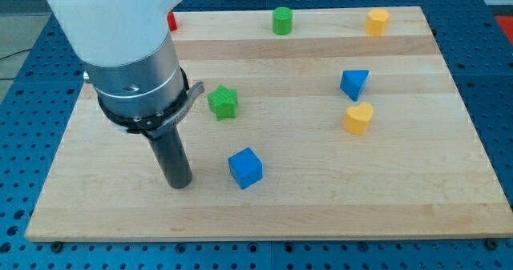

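Observation:
My tip (179, 183) rests on the wooden board (321, 206) at the view's lower left. The nearest block is a blue cube (245, 167), a short way to the tip's right and not touching it. A green star-shaped block (224, 102) lies above the cube, right of the arm's grey collar. Further right sit a blue triangular block (353, 83) and, just below it, a yellow heart-shaped block (359, 118).
Along the board's top edge stand a green cylinder (282, 20) and a yellow block (377, 20). A red block (171, 19) peeks out beside the arm's white body at the top left. A blue perforated table (489, 78) surrounds the board.

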`<act>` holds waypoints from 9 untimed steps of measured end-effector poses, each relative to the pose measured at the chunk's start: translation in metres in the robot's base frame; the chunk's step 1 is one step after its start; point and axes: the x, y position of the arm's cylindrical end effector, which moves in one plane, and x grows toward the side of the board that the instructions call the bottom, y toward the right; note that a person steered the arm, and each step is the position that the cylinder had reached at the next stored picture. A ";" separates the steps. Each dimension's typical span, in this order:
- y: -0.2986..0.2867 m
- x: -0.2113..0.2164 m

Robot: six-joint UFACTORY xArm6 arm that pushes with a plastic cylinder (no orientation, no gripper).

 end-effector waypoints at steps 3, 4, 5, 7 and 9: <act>-0.003 0.000; -0.009 0.000; -0.018 -0.023; 0.087 -0.094; 0.049 -0.134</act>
